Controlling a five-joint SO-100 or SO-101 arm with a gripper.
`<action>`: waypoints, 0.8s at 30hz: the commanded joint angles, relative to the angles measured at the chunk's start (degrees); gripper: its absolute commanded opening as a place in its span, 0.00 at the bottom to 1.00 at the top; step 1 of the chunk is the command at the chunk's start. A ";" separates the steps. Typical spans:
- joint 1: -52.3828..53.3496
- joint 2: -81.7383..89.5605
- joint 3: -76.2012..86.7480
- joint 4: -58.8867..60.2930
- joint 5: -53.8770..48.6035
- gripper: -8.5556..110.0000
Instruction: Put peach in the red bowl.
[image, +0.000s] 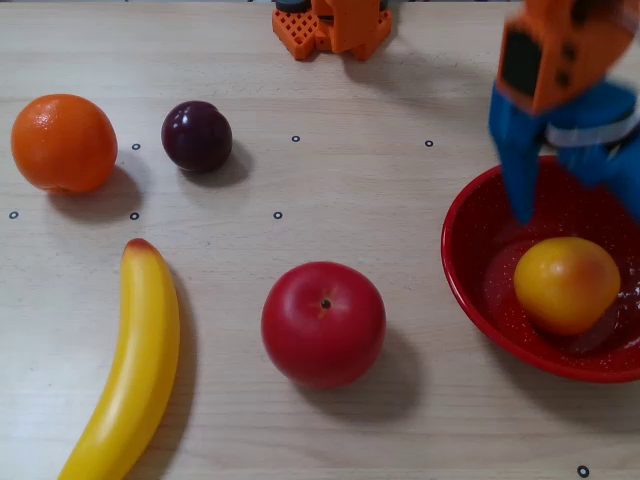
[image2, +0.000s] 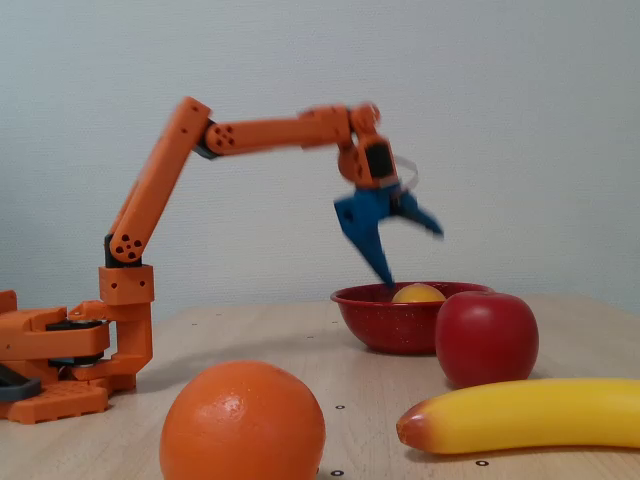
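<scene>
My pincer hangs above the red bowl, its blue fingers spread wide and holding nothing; in a fixed view from the side one finger points down toward the bowl's rim while the other juts out toward three o'clock. The peach lies inside the bowl, apart from my fingers, at about six o'clock from my pincer in a fixed view from above. From the side only its yellow top shows over the rim. On the table the red apple sits at nine o'clock from the bowl, the banana farther that way, the orange and a dark plum toward ten o'clock.
</scene>
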 joint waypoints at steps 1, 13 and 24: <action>1.49 11.60 -5.36 1.32 1.32 0.50; 6.94 27.86 3.69 2.64 4.83 0.18; 11.78 39.90 14.15 5.36 7.38 0.07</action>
